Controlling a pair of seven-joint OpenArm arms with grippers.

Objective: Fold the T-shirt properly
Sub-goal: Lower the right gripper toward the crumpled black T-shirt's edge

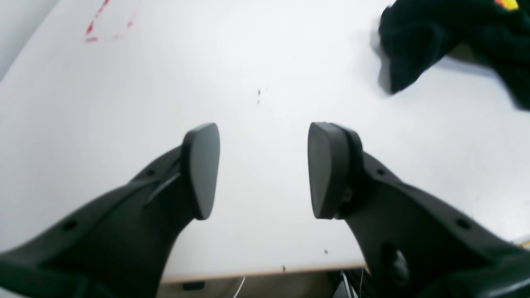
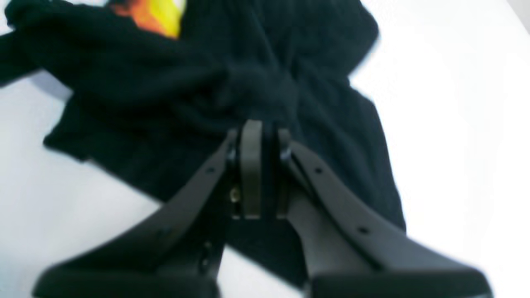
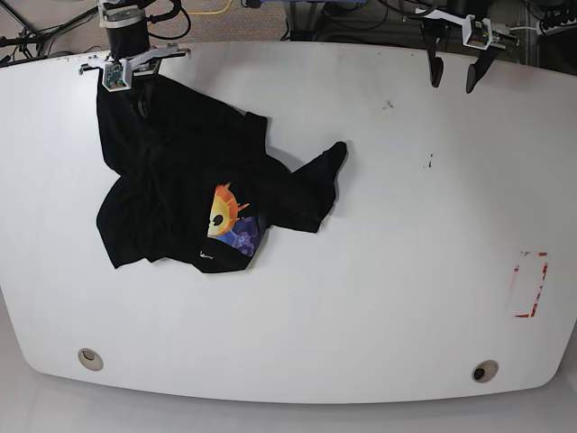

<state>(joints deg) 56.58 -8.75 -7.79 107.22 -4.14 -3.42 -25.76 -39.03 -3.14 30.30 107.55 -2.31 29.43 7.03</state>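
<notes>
Closest to the right wrist camera, the right gripper (image 2: 256,165) has its fingers (image 2: 251,165) pressed together, and black cloth lies on the table well below their tips; judged from this and the base view, it is hovering empty above the T-shirt (image 3: 189,194) near the garment's far edge. That shirt lies crumpled on the white table (image 3: 379,298), on the side worked by the right arm, print (image 3: 233,224) facing up, one sleeve (image 3: 326,171) trailing toward the table's middle. On the other side, the left gripper (image 3: 453,79) hangs above bare table near the far edge, fingers (image 1: 201,169) held moderately apart with nothing between them, well apart from the cloth; only the sleeve tip shows at the corner of its wrist view. Folding has not visibly begun: the shirt is neither spread nor squared. Risks, as judged: the right gripper holds nothing yet but could take up several layers, so any pull may drag the whole heap instead of opening it. With one arm idle, the cloth has no counter-hold and could slide or twist. Blur in the right wrist view prevents confirming how deep the pinch sits; a shallow hold could slip free.
</notes>
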